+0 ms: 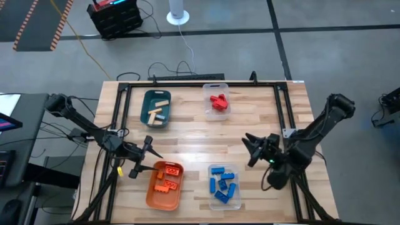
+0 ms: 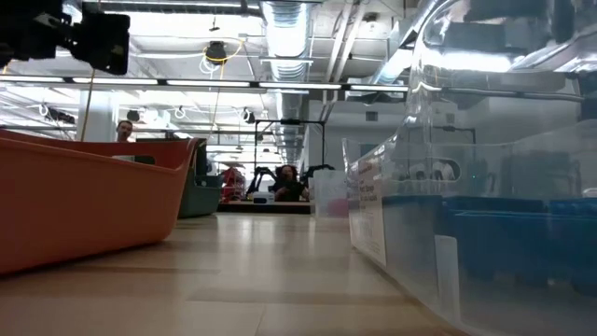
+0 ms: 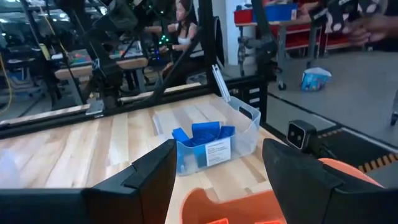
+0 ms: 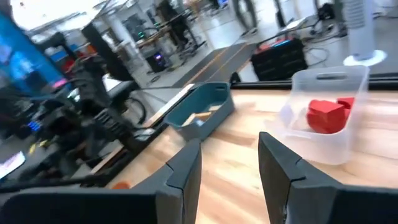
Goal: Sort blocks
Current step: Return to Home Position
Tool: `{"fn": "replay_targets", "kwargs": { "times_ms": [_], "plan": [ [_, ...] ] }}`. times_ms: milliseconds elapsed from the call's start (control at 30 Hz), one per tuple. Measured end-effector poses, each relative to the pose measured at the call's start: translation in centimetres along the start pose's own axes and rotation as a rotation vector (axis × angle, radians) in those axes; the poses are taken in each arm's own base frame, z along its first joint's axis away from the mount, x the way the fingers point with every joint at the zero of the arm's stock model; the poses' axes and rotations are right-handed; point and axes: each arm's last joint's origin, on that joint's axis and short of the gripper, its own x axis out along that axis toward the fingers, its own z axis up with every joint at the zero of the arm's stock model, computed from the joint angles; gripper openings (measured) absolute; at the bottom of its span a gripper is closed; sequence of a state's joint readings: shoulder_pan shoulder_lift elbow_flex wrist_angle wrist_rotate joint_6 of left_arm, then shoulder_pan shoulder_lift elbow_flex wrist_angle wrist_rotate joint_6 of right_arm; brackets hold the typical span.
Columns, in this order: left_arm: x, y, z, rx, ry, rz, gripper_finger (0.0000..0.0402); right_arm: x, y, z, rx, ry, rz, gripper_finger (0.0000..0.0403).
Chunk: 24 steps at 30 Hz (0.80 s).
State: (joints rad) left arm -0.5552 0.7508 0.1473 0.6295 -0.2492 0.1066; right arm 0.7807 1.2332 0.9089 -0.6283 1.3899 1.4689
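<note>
- The left hand (image 1: 144, 157) hangs over the wooden surface (image 1: 194, 147). Its fingers are spread wide and nothing is between them.
- Just beside it, toward the surface's front edge, lies the orange tray (image 1: 152, 195), which holds the orange blocks (image 1: 166, 179).
- Ahead of the left hand, past the tray's corner, a clear bin (image 3: 247, 132) holds the blue blocks (image 1: 222, 185).
- The right hand (image 1: 249, 150) faces the left hand across the middle of the surface. Its fingers are partly closed and it holds nothing. The bin of blue blocks stands near it on its front-edge side.
- Farther from the right hand, by the surface's far edge, a second clear bin (image 1: 215, 87) holds the red blocks (image 1: 218, 101).
- Farther still, well ahead of the right hand and nearer to the left one, the teal tray (image 1: 148, 100) holds the wooden blocks (image 1: 159, 113).
- In the room beyond the surface, a person (image 3: 185, 28) shows in the left wrist view.
</note>
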Motion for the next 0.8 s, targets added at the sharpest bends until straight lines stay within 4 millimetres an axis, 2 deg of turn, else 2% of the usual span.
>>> {"fn": "replay_targets", "kwargs": {
  "times_ms": [267,400,500,633,733,800],
  "plan": [
    [-0.6,0.0,-0.8,0.017,-0.008,-0.012,0.0231,3.1,0.6,-1.7,0.078,0.076,-0.081,0.0136],
    [-1.0,0.1,-1.0,0.018,-0.034,-0.012,0.0231,4.7,1.8,-1.6,0.083,0.131,-0.047,0.0136],
    [-1.1,0.4,-1.4,-0.005,0.012,0.036,0.0231,5.6,3.3,-0.7,0.054,0.130,0.045,0.0136],
    [-0.7,0.9,-1.1,-0.036,0.169,0.091,0.0231,6.3,5.2,2.2,0.004,0.084,0.251,0.0136],
    [-0.5,1.0,-0.2,-0.030,0.217,0.101,0.0231,6.6,5.6,4.3,-0.063,0.032,0.378,0.0136],
    [-0.7,1.1,0.1,-0.042,0.204,0.099,0.0231,6.7,5.3,5.1,-0.124,0.023,0.401,0.0136]
  ]
}}
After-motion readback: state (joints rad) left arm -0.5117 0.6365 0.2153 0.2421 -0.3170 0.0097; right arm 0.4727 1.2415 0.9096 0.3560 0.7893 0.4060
